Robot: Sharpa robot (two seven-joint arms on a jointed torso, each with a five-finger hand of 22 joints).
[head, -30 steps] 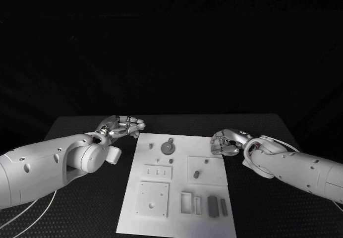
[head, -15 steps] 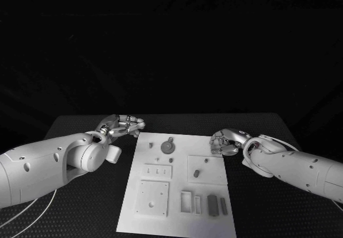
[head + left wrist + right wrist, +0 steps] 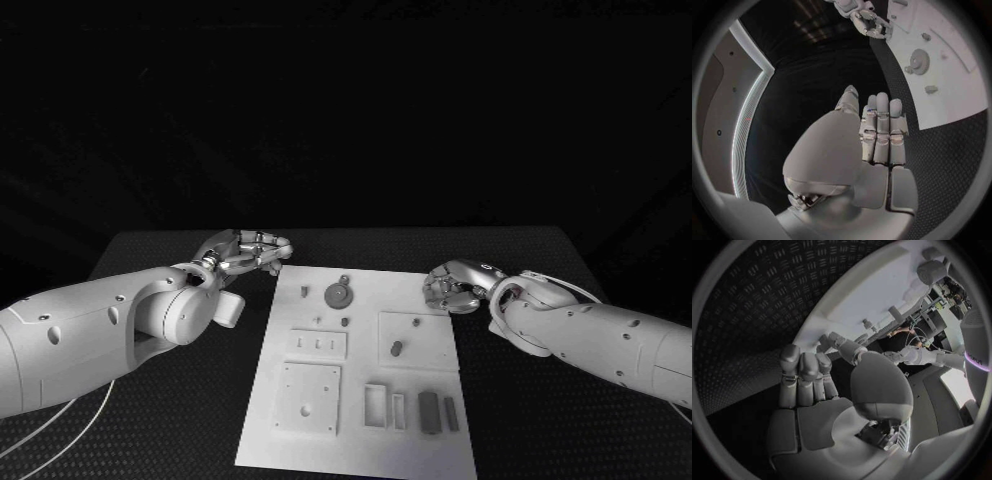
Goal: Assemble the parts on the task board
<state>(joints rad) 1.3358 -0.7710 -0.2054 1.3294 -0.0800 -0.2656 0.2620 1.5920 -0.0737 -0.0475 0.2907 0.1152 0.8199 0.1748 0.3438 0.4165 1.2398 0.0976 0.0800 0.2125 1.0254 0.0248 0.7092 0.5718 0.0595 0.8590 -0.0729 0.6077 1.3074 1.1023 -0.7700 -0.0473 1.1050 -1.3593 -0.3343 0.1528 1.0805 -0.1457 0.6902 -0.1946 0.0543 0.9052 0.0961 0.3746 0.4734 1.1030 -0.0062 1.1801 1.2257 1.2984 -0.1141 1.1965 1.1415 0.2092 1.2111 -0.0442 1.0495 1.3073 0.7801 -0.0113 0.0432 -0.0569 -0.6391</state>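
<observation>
The white task board (image 3: 361, 370) lies in the middle of the black table. At its far end are a round grey disc (image 3: 339, 294) and a small peg (image 3: 304, 293). An oval piece (image 3: 395, 349) sits on a raised square plate, and two dark bars (image 3: 428, 412) lie at the near right. My left hand (image 3: 248, 250) hovers off the board's far left corner, fingers straight and side by side (image 3: 879, 135), holding nothing. My right hand (image 3: 454, 287) sits at the board's right edge, fingers loosely bent (image 3: 807, 385), with nothing in it. The left wrist view takes in the board (image 3: 954, 65), the disc (image 3: 917, 60) and my right hand (image 3: 870, 22).
A white block with holes (image 3: 309, 400) stands at the board's near left, a slotted plate (image 3: 319, 346) behind it, and a white frame (image 3: 375, 408) beside the bars. Black ribbed table top (image 3: 159, 440) stretches on both sides of the board. White cables (image 3: 58, 435) trail under my left arm.
My left hand has stayed off the board's far left corner. My right hand and the parts have stayed where they were.
</observation>
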